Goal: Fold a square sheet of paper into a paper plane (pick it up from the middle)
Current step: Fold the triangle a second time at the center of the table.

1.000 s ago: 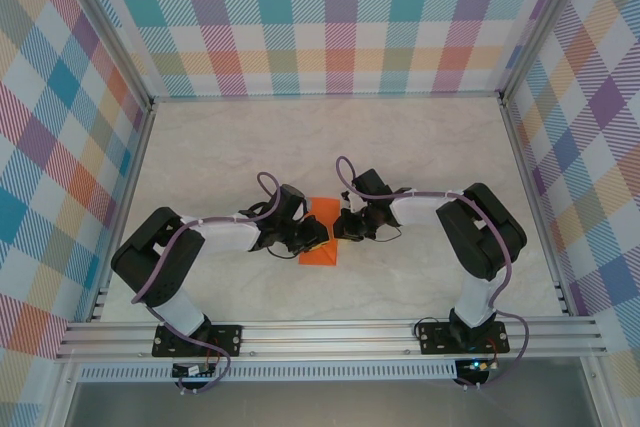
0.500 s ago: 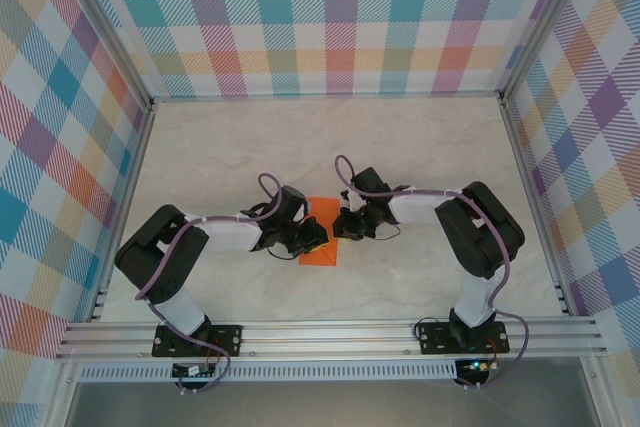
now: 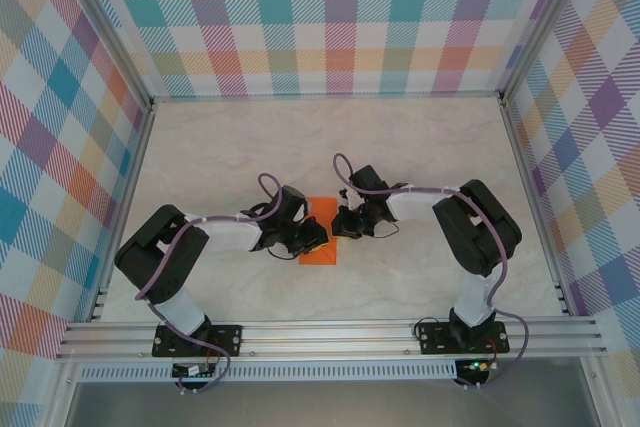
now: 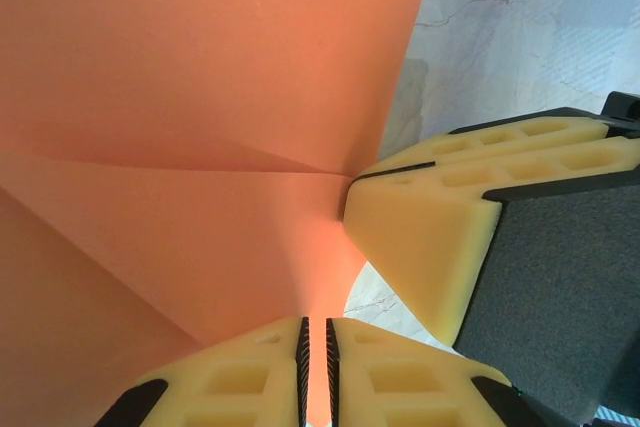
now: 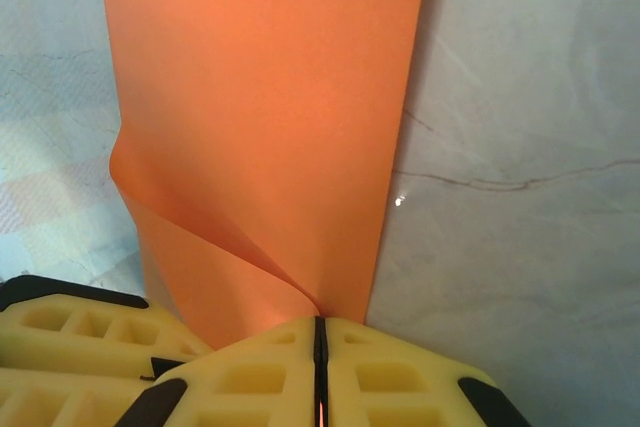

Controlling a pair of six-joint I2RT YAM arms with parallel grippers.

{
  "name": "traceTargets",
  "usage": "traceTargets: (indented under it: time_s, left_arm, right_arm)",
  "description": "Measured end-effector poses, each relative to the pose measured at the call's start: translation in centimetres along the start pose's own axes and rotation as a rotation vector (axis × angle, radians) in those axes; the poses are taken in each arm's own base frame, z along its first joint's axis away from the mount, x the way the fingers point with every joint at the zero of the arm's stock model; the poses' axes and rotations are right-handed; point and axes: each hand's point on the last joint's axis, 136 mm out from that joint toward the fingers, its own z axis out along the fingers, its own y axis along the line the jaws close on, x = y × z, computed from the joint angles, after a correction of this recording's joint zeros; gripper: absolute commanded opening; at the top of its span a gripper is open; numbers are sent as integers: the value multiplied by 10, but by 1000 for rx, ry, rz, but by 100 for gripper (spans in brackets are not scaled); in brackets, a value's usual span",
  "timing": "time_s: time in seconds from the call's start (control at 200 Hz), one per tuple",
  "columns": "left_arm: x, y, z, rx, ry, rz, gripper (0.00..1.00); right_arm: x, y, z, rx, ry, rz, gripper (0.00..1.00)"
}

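The thin bright orange square sheet of paper sits near the middle of the pale marbled counter, with the left hand slightly open over it and the right hand clenched on it

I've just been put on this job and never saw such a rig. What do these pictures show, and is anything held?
A robotic left arm and right arm are bolted at the table's near edge. The overhead picture looks down on both; the other two come from a camera on each wrist, showing its yellow fingers up close. Between the arms sits one orange sheet of paper. The left fingers are slightly apart over it and the right fingers are shut on it.
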Motion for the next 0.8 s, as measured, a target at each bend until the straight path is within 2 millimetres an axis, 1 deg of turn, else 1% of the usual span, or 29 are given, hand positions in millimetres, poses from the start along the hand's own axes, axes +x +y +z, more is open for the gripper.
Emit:
traceTargets:
  time_s: [0.53, 0.805]
  left_arm:
    - [0, 0, 0, 0, -1, 0, 16]
    - [0, 0, 0, -1, 0, 0, 15]
  right_arm:
    - [0, 1, 0, -2, 0, -24, 10]
    - [-3, 4, 0, -18, -11, -35, 10]
